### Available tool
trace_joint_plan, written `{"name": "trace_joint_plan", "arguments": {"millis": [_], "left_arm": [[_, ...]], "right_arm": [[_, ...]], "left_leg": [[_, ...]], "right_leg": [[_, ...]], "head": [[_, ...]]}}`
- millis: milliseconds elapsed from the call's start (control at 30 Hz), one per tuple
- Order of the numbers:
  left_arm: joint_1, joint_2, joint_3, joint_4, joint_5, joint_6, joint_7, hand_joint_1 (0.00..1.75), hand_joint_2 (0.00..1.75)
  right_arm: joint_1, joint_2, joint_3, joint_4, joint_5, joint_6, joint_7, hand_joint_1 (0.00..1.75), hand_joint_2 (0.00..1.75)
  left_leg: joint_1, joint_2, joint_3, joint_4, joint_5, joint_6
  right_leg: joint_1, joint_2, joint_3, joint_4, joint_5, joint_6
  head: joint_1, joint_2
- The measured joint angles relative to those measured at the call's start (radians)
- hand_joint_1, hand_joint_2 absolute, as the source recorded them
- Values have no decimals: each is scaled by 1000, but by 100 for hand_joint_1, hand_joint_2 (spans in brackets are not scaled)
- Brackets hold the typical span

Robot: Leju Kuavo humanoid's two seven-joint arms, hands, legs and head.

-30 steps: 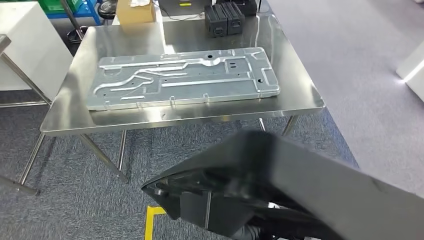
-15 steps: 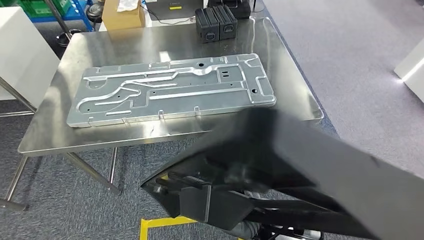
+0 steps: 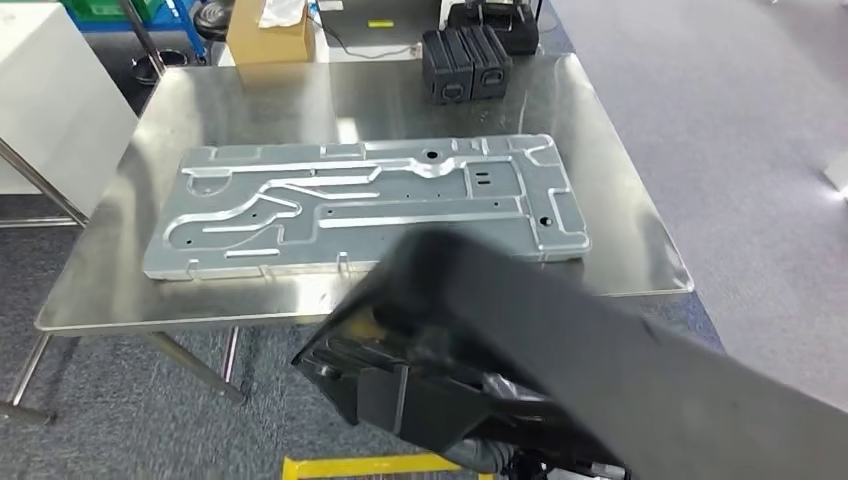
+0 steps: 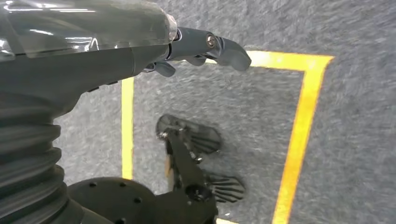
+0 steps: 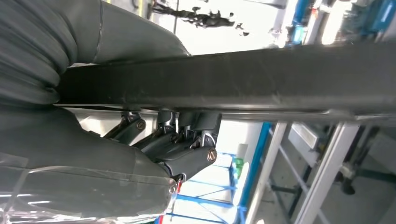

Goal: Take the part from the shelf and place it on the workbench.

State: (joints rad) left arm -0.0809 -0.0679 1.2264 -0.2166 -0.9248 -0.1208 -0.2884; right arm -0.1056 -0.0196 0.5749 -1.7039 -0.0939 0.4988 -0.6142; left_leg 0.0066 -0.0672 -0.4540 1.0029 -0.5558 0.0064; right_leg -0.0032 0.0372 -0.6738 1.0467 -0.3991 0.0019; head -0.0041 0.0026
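A large black part (image 3: 560, 340) is carried low in the head view, its far end overlapping the front edge of the steel workbench (image 3: 620, 180). In the right wrist view my right hand (image 5: 177, 144) grips the black part (image 5: 261, 79), the fingers (image 5: 196, 126) pressed against its lower face. My left hand (image 4: 140, 51) hangs over the carpet in the left wrist view. Its fingers (image 4: 210, 44) are bent, and nothing shows between them there.
A big silver machined plate (image 3: 360, 205) covers part of the workbench. Two black boxes (image 3: 468, 62) and a cardboard box (image 3: 268, 35) stand at the back. A white cabinet (image 3: 50, 90) stands at the left. Yellow tape (image 4: 303, 130) marks the carpet.
The camera has moved closer, so the workbench sits lower and larger in the picture. The black part's far end now overlaps the bench's front edge and the plate.
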Motion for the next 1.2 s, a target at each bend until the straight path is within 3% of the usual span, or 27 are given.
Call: {"name": "trace_joint_plan", "arguments": {"millis": [67, 100, 167, 233, 300, 333, 367, 433, 467, 500, 533, 600, 667, 733, 767, 800, 833, 900, 933, 967, 1033, 1133, 1200], "left_arm": [[-1, 2, 0, 0, 0, 0, 0, 0, 175], [-2, 2, 0, 0, 0, 0, -1, 0, 175], [-6, 3, 0, 0, 0, 0, -1, 0, 175], [-8, 1, 0, 0, 0, 0, -1, 0, 175], [-5, 1, 1, 0, 0, 0, -2, 0, 175], [-3, 1, 1, 0, 0, -1, -2, 0, 175], [-1, 2, 1, 0, -1, -1, -3, 0, 175], [3, 2, 1, 0, -4, -2, -4, 0, 175], [3, 2, 1, 0, -5, -3, -5, 0, 175], [3, 2, 1, 0, -6, -3, -5, 0, 175], [2, 2, 2, 0, -6, -3, -5, 0, 175], [-2, 1, 3, 0, -4, -2, -6, 0, 175], [-6, 0, 4, 0, -1, -2, -7, 0, 175], [-9, 0, 7, 0, 2, -1, -9, 0, 175], [-9, 0, 8, 0, 4, -1, -11, 0, 175], [-9, 0, 10, 0, 5, -1, -14, 0, 175], [-9, 0, 12, 0, 6, -1, -18, 0, 175], [-8, -2, 16, 0, 7, -1, -26, 0, 175], [-9, -4, 18, 0, 7, -1, -29, 0, 175], [-10, -7, 19, 0, 6, -1, -32, 0, 175], [-11, -9, 20, 0, 4, -1, -36, 0, 175], [-10, -9, 22, 0, 3, -1, -38, 0, 175], [-10, -10, 23, 0, 3, -4, -42, 0, 175]], "right_arm": [[0, 1, -3, -2, 0, -1, 0, 175, 175], [0, 2, -4, -3, 0, -1, -1, 175, 175], [-1, 3, -6, -5, 6, -6, -4, 175, 175], [0, 3, -7, -5, 33, -26, -14, 175, 175], [3, 3, -10, -10, 63, -48, -32, 175, 175], [4, 3, -11, -15, 72, -54, -41, 175, 175], [4, 2, -14, -21, 80, -58, -50, 175, 175], [5, 1, -21, -35, 95, -67, -67, 175, 175], [6, 0, -26, -42, 105, -75, -73, 175, 175], [7, -1, -31, -51, 116, -85, -77, 175, 175], [6, -3, -37, -61, 129, -98, -80, 175, 175], [-1, -7, -51, -82, 165, -135, -82, 175, 175], [-13, -14, -67, -94, 236, -204, -84, 175, 175], [-30, -26, -89, -90, 342, -302, -80, 175, 175], [-41, -32, -101, -84, 396, -351, -75, 175, 175], [-52, -37, -113, -75, 452, -400, -65, 175, 175], [-67, -41, -126, -65, 508, -447, -50, 175, 175], [-105, -48, -152, -36, 646, -550, 1, 175, 175], [-124, -53, -165, -18, 718, -598, 34, 175, 175], [-142, -57, -176, 3, 789, -641, 70, 175, 175], [-166, -64, -196, 46, 914, -703, 144, 175, 175], [-187, -70, -212, 120, 1086, -756, 244, 175, 175], [-199, -72, -213, 170, 1157, -766, 285, 175, 175]], "left_leg": [[0, -1, 7, 7, 6, -11], [-1, 9, 1, 36, 16, -15], [0, 36, -56, 140, 15, -25], [5, 52, -141, 248, -32, -36], [9, 55, -199, 275, -77, -44], [10, 57, -210, 249, -70, -44], [11, 59, -212, 200, -35, -43], [10, 67, -207, 87, 92, -37], [8, 70, -205, 53, 141, -31], [5, 71, -205, 39, 168, -24], [0, 70, -205, 40, 166, -17], [-1, 67, -199, 35, 159, -4], [2, 66, -188, 25, 153, 8], [2, 65, -179, 22, 143, 16], [1, 63, -174, 22, 138, 18], [0, 62, -167, 22, 132, 18], [0, 60, -159, 22, 127, 18], [-1, 56, -142, 22, 115, 15], [-3, 54, -136, 23, 110, 13], [-3, 52, -134, 23, 107, 9], [-3, 48, -136, 23, 106, -1], [-4, 50, -140, 36, 91, -17], [-1, 53, -180, 125, 44, -25]], "right_leg": [[-1, -7, 22, -14, -12, -13], [-3, -11, 40, -24, -18, -19], [-6, -21, 78, -39, -36, -28], [-7, -28, 108, -43, -60, -32], [-8, -30, 139, -43, -86, -30], [-9, -30, 158, -43, -101, -28], [-10, -31, 178, -43, -116, -26], [-10, -31, 210, -41, -144, -17], [-10, -29, 218, -39, -156, -10], [-10, -28, 223, -38, -164, -2], [-11, -27, 226, -39, -172, 6], [-15, -30, 229, -40, -186, 20], [-17, -32, 201, 19, -218, 29], [-18, -32, 116, 155, -264, 34], [-18, -32, 69, 217, -273, 36], [-18, -32, 36, 248, -263, 36], [-18, -32, 21, 240, -231, 35], [-16, -32, 39, 130, -128, 25], [-12, -32, 55, 69, -88, 18], [-8, -32, 68, 22, -65, 12], [-2, -31, 76, -8, -64, 3], [-10, -33, 89, -29, -61, -9], [-15, -38, 100, -38, -61, -18]], "head": [[-2, 0], [-4, 0], [-8, 0], [-12, 0], [-12, 0], [-12, 0], [-12, 0], [-12, 0], [-12, 0], [-12, 0], [-13, 0], [-13, 0], [-11, 0], [-10, 0], [-10, 0], [-10, 0], [-10, 0], [-10, 0], [-11, 0], [-12, 0], [-13, 0], [-14, 0], [-18, 0]]}}
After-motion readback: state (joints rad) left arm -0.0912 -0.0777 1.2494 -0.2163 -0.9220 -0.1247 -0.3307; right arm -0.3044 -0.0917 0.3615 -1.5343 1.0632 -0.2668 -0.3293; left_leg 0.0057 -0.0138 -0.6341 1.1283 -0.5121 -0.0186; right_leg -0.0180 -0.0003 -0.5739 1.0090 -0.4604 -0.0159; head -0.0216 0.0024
